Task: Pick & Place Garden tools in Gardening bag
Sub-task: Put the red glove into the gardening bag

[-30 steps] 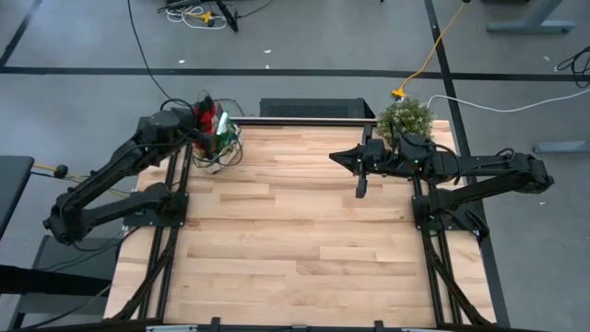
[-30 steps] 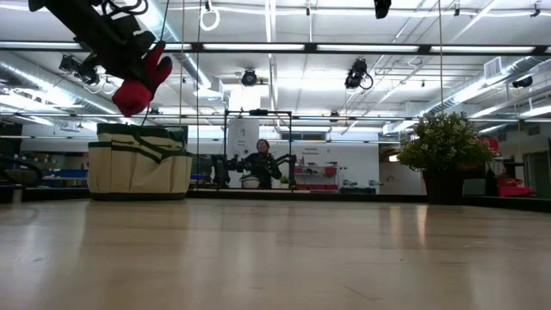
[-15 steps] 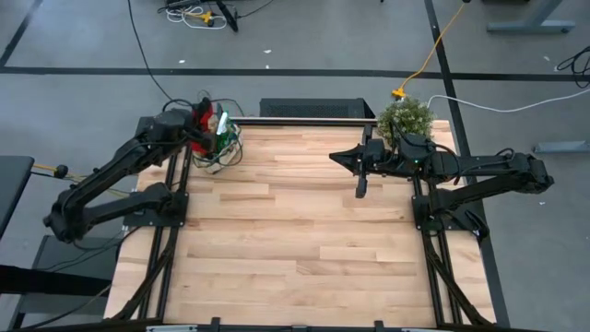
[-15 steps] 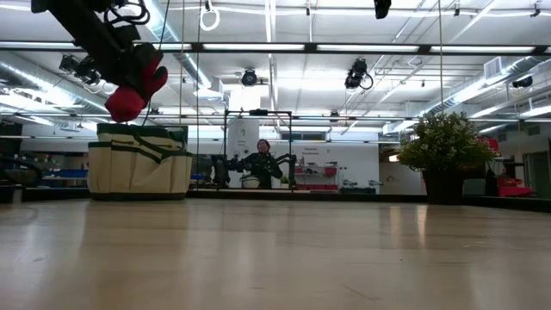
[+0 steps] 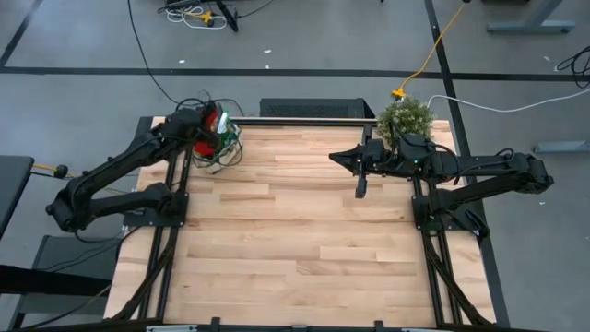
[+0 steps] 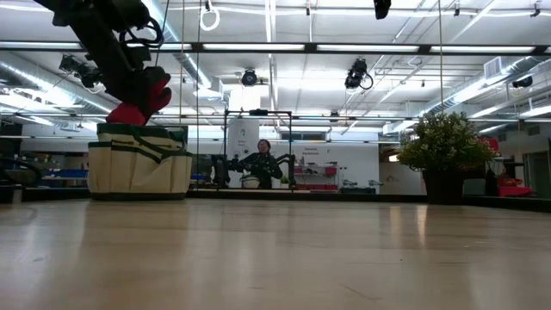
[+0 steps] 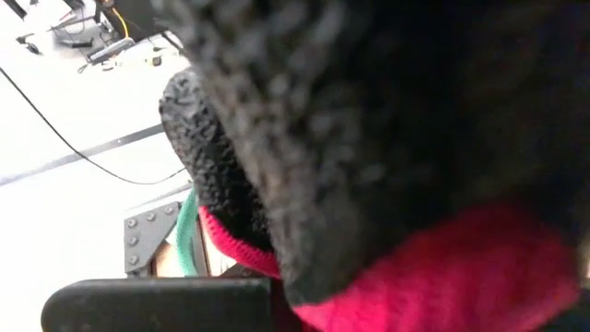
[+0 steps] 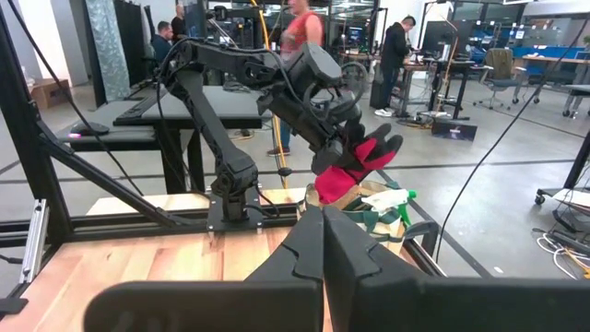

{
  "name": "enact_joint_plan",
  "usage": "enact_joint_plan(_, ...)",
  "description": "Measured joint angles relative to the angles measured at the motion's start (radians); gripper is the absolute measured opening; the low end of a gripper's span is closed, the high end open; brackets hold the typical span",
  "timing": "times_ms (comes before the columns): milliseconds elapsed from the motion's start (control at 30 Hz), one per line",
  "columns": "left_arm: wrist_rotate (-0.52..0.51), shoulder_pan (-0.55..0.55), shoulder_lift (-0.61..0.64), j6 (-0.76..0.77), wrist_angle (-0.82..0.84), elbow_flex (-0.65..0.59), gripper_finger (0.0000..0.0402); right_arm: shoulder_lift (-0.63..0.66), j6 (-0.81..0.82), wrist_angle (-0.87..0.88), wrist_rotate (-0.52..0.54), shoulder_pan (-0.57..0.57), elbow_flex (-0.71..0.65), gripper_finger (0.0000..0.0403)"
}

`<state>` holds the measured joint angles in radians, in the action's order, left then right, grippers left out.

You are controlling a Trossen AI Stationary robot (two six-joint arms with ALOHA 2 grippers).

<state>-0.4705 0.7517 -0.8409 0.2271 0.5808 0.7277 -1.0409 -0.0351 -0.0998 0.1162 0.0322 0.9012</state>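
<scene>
The gardening bag [image 5: 224, 148], beige with green trim, stands at the table's far left corner [image 6: 138, 162]. A green-and-white spray bottle [image 8: 391, 198] sticks out of its open top. My left gripper [image 5: 199, 124] is above the bag, shut on a black-and-red glove [image 6: 145, 96] that also shows in the right wrist view [image 8: 358, 161]. The glove's lower end [image 6: 127, 114] reaches the bag's top rim. My right gripper [image 5: 339, 157] is shut and holds nothing, level over the table's far middle. My left gripper holds the glove from above, slanting down toward the bag. The glove's black knit [image 7: 369, 120] and red part [image 7: 461, 277] fill its wrist view and hide the fingers, so the gripped part cannot be told. The glove hangs below the fingers [image 8: 336, 120], red fingers [image 8: 387, 146] spread outward.
A bushy green plant [image 5: 406, 118] in a dark pot stands at the far right corner [image 6: 443, 146]. Bare wooden tabletop [image 5: 304, 240] stretches across the middle and near side. People stand in the room beyond the table.
My left gripper has gone down and toward the table's far edge over the bag, tipping more downward. The glove has come down with it, from just above the bag until its lower end is at the bag's top rim.
</scene>
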Motion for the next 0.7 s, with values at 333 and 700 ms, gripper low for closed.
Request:
enact_joint_plan(333, 0.003, 0.0, -0.031, 0.053, 0.007, 0.0, 0.006, 0.0, 0.0, 0.0, 0.0, 0.0, 0.0, 0.0)
enact_joint_plan(700, 0.003, 0.0, -0.031, 0.11, 0.093, 0.0, 0.0127, 0.0, 0.0, 0.0, 0.0, 0.0, 0.0, 0.0)
